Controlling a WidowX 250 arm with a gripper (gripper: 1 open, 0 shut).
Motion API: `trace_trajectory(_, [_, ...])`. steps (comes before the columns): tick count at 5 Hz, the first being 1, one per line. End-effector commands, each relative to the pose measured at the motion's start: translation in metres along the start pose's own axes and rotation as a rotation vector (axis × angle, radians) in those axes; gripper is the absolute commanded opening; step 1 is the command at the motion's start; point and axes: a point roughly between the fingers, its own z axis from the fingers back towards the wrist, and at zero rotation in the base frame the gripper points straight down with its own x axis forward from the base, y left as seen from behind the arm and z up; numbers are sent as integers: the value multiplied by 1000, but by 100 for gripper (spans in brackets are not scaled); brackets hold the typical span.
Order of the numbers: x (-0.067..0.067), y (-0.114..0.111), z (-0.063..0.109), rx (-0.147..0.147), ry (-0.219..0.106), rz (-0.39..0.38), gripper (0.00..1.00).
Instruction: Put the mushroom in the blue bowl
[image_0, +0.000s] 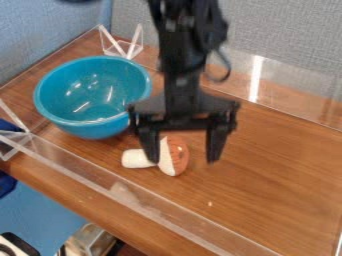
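The mushroom lies on its side on the wooden table, cream stem pointing left, reddish-brown cap to the right. My gripper points straight down over it and is open. One dark finger stands over the mushroom's stem and the other to the right of the cap, so the cap lies between them. I cannot tell whether the fingers touch it. The blue bowl, large and turquoise, sits to the left, behind the mushroom, and holds nothing.
Clear plastic walls ring the table, with a low front wall close to the mushroom. A blue-grey wall stands at the far left.
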Motion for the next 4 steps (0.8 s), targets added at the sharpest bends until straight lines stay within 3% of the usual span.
trace_trajectory(1, [3, 4, -15, -24, -32, 26, 100])
trace_trajectory(4, [19, 17, -62, -36, -42, 104, 100])
